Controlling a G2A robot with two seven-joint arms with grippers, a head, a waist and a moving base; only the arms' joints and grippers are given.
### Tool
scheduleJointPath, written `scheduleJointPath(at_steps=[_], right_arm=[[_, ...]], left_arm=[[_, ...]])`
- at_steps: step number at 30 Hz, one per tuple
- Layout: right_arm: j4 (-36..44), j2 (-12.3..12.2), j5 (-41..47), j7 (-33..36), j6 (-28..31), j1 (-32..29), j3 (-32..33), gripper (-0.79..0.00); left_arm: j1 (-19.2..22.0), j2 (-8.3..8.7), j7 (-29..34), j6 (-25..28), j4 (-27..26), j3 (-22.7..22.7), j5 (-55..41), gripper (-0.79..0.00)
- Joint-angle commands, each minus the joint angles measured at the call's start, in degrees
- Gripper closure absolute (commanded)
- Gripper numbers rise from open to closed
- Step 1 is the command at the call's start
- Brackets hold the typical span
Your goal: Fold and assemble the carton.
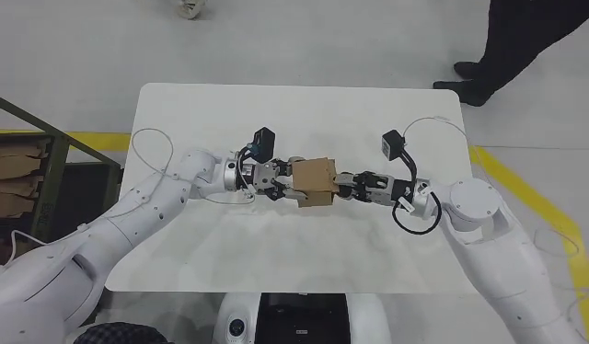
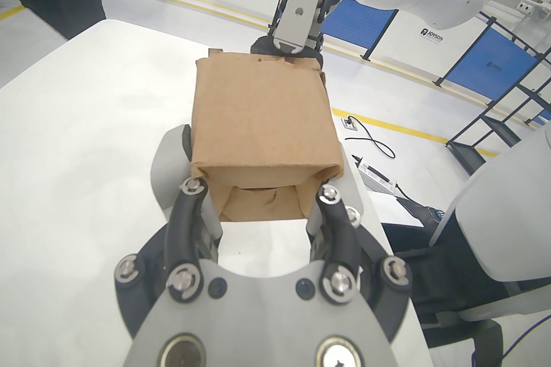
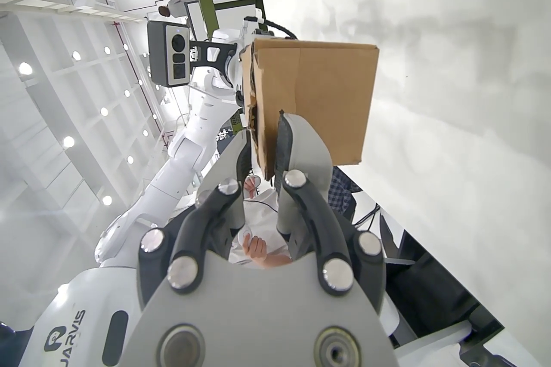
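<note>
Though creased, boxy cardboard carton point(image 1: 314, 181) (brown)

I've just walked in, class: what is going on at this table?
Two robot arms work on a brown carton between them over the white table. The left gripper clasps one end, with a finger on either side. The right gripper is still part open at the opposite end. The carton is box-shaped, and the end by the left gripper is open.
</note>
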State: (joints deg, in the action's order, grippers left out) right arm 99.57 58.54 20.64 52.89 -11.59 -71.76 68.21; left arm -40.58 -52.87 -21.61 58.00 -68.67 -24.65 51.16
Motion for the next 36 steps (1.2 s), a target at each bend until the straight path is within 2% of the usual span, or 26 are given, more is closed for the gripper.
scheduleJointPath(at_steps=[1,12,20,31,32,36], right_arm=[[0.35,-0.09,0.01,0.07,0.05,-0.52,0.26,-0.077],[1.65,-0.40,-0.56,-0.02,0.16,-2.11,0.98,-0.052],[1.62,-0.28,-1.13,-0.56,-0.30,-1.21,0.10,0.000],[1.53,-0.03,-1.66,-0.96,-0.57,0.03,-1.39,0.000],[1.55,-0.03,-1.69,-0.91,-0.60,0.06,-1.45,-0.003],[1.55,-0.03,-1.33,-0.73,-0.34,0.05,-1.45,-0.108]], left_arm=[[0.03,-0.01,0.00,0.00,0.12,0.01,-0.11,-0.474],[0.05,-0.14,0.37,0.00,0.11,0.07,-0.29,-0.486],[-0.13,-0.21,0.59,0.00,-0.15,-0.07,-0.06,-0.483],[-0.18,-0.27,1.43,0.00,-0.24,-0.20,-0.53,-0.489],[-0.14,-0.29,1.52,0.00,-0.24,-0.17,-0.61,-0.486],[0.02,-0.39,1.84,0.00,0.04,0.02,-1.04,-0.483]])
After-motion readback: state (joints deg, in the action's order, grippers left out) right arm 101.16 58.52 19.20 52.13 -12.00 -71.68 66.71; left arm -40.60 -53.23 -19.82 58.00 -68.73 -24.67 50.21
